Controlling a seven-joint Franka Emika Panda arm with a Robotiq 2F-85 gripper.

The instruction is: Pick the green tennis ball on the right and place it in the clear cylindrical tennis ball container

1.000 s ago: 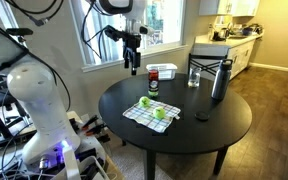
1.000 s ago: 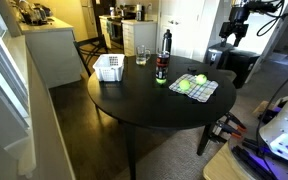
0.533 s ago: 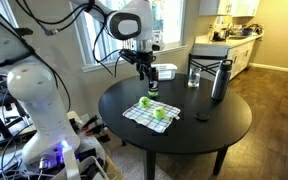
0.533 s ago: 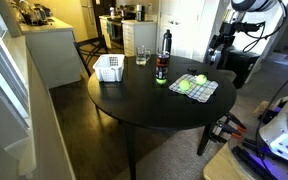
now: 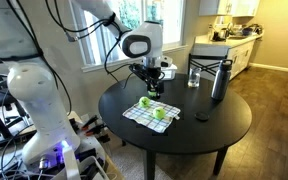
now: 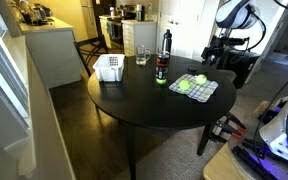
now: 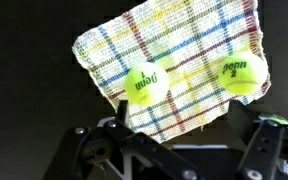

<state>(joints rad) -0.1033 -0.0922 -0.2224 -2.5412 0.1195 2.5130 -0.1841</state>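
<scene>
The approach step is underway: the hand [image 7: 182, 150] is hovering over the checked cloth [image 7: 174, 55], its fingers spread wide and pinching nothing. 2 green tennis balls are lying on that cloth, well apart from each other. The target ball [image 7: 240, 74] is sitting near the cloth's right-hand corner in the wrist view, and the other ball [image 7: 146, 84] is resting nearer the cloth's middle. I am judging "right" from the wrist view. In an exterior view the hand [image 5: 151, 87] is hanging above the cloth's far edge, not yet down among the balls. The clear container [image 6: 161, 70] is standing upright on the tabletop [image 6: 134, 105] near the cloth, off its edge and apart from both balls. Whether its top is open is too small to tell.

As I judge it, the next move is calling for a sideways shift until the target ball is sitting centred between the spread fingers, then a straight descent and a close. The cloth is looking soft and may bunch under the fingertips.
</scene>
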